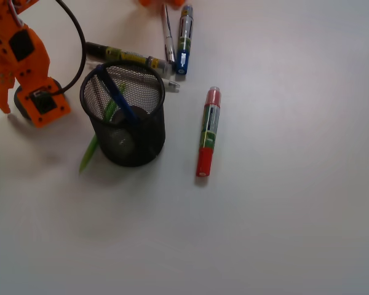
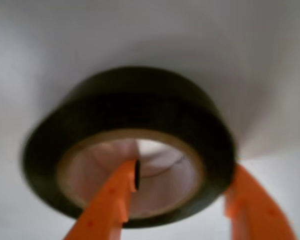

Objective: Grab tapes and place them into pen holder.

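I see a plain white table (image 1: 283, 233). On it stands the black mesh pen holder (image 1: 124, 117), with a green pen (image 1: 89, 153) lying against its left foot. To its right lies a red marker (image 1: 208, 132); behind it lie a blue marker (image 1: 184, 40), a silver pen (image 1: 168, 34) and a dark marker (image 1: 126, 56). At the left, a black tape roll (image 2: 130, 145) is held in my gripper.
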